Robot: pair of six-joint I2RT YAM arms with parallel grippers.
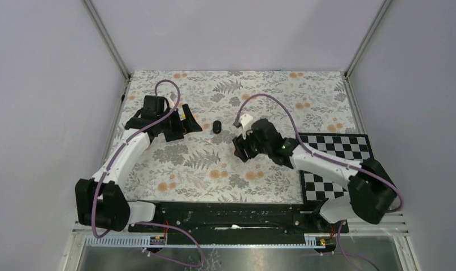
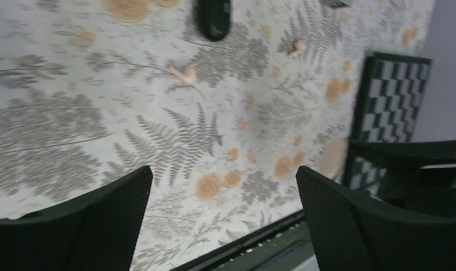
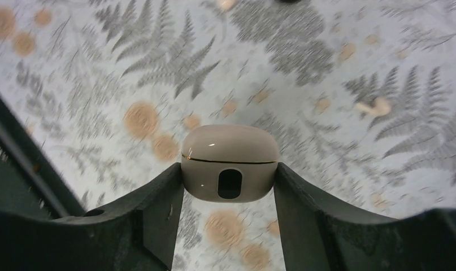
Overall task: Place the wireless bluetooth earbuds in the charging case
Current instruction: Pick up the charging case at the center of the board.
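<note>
Fern-and-flower patterned cloth (image 1: 203,161) covers the table, with grey walls on three sides. Checkerboard mat (image 1: 335,148) lies at the right side.

Right gripper (image 3: 230,176): fingers pressed against the two sides of the charging case (image 3: 230,148), which appears clear of the cloth. The case is peach, a rounded pebble shape, with an oval port facing the wrist camera. A thin seam runs across it above the port. The lid is shut along that seam, so the contents cannot be seen. The case is held level, seam roughly horizontal in the wrist view.

Left gripper (image 2: 222,175): fingers spread wide, nothing between them, only cloth below. It sits at the left of the table, well apart from the right gripper.

Outside the case, two small peach pieces with short stems lie on the cloth, read as the earbuds. In the left wrist view the near earbud (image 2: 185,73) lies just short of a black oval object (image 2: 213,17). The far earbud (image 2: 298,48) lies off to the right, apart from both. Both are loose and touch neither gripper. Focus is soft, so which way the stems point is uncertain.

In the overhead view the black oval object rests on the cloth between the two grippers. Whether it opens cannot be told. A small grey piece (image 2: 335,3) is cut off at the top edge of the left wrist view.
</note>
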